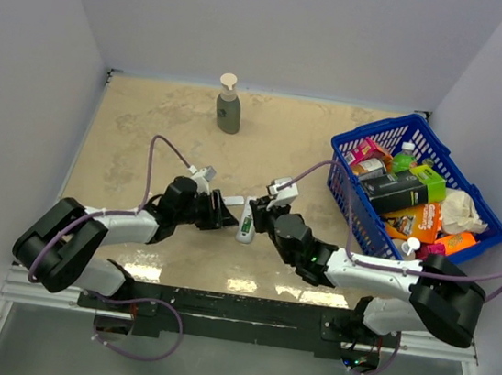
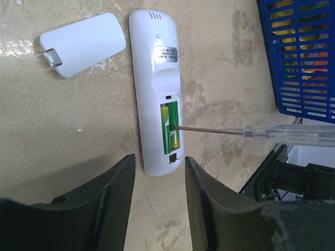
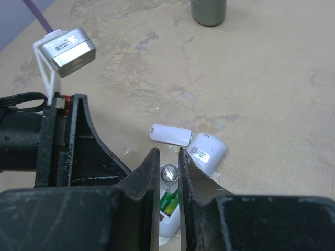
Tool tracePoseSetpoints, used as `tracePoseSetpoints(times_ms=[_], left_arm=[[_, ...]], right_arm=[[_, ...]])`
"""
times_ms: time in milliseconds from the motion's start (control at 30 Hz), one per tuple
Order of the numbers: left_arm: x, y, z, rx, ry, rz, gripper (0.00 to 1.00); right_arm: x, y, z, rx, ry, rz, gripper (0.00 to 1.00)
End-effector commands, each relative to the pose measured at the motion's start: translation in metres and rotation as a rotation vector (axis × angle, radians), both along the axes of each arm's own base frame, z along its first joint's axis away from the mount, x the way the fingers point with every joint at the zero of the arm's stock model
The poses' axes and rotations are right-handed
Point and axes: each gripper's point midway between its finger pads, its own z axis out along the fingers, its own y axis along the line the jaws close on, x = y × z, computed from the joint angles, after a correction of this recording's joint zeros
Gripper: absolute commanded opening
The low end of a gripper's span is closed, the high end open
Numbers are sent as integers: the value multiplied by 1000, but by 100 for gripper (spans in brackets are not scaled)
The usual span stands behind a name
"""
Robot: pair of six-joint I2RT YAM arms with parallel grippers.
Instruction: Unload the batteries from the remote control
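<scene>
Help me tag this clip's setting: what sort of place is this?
Likely a robot lab cell: white walls box in the tabletop, arms bolted to a rail, blue basket of props.

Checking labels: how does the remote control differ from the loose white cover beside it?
The remote control is long and slim; the cover is much shorter. The remote control shows a label and green batteries in its open recess; the cover is plain with a tab. Both are white plastic, lying flat, not touching.

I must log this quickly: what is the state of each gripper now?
Left gripper: open, straddling the remote control's end.
Right gripper: closed on the screwdriver.
</scene>
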Motion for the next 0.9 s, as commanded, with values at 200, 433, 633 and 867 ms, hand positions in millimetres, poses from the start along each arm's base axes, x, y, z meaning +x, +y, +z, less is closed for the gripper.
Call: tracePoseSetpoints(times_ms=[200,433,633,867], left_arm=[[18,24,7,62,9,96,47],[18,33,4,26,35,98,48],[18,26,6,2,43,65,48],[7,13,2,-79,61,34,46]], right_arm=[[-13,21,-14,-150,-30,3,0],[-25,24,-32,-133,15,73,0],[-36,14,-42,-73,67,145,0],[-25,-24,-53,46,145,64,0]])
